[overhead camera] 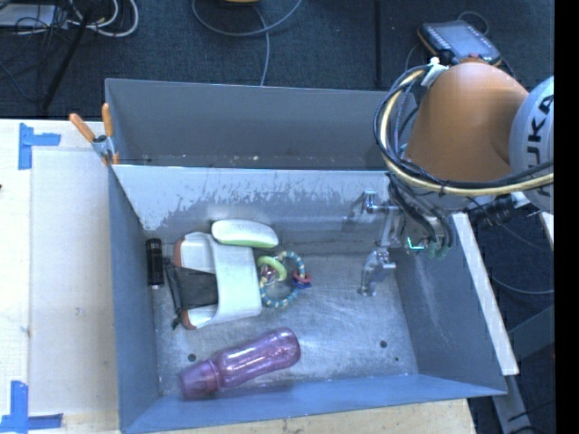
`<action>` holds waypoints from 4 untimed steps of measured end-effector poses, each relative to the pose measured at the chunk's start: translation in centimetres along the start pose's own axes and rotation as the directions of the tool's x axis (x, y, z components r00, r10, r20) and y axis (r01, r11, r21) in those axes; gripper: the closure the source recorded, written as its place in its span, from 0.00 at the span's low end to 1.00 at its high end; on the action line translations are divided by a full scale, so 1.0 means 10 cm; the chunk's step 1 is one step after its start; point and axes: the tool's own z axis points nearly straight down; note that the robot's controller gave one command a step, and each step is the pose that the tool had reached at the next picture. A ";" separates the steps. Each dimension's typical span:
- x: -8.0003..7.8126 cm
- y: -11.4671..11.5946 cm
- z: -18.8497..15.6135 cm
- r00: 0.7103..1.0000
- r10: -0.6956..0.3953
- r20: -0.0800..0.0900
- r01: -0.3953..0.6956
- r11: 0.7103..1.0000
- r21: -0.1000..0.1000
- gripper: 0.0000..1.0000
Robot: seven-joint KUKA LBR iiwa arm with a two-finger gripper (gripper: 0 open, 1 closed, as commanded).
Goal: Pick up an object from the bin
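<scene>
Six loose things are counted in the grey bin [271, 143], all in its left half. One purple translucent bottle [241, 362] lies on its side at 7 o'clock of the floor. A small heap is seen at 9 o'clock: one white blocky piece [233, 283], one green-and-white oval piece [244, 234] at the block's 12 o'clock and touching it, one multicoloured ring toy [282, 279] against the block's 3 o'clock side, one dark flat piece [194, 287] at its 9 o'clock, and one black stick [154, 261] further out toward 9 o'clock.

The gripper [369, 240] is seen at 3 o'clock of the floor, over bare metal. Its two fingers [373, 275] are spread wide, and nothing is held between them or touched by them. The ring toy is the nearest thing, at the gripper's 8 o'clock, and is kept apart from it by bare floor. Which thing is to be picked cannot be told.
</scene>
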 end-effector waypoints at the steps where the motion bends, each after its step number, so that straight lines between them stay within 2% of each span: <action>1: -0.01 0.00 -0.04 1.000 0.000 0.007 0.000 1.000 0.000 0.00; 2: -0.08 0.12 0.43 0.995 -0.097 0.012 0.097 0.995 0.001 0.00; 3: -0.20 0.58 0.78 0.970 -0.242 0.007 0.242 0.970 0.002 0.00; 4: -0.21 0.59 0.89 0.938 -0.348 0.007 0.348 0.938 0.002 0.00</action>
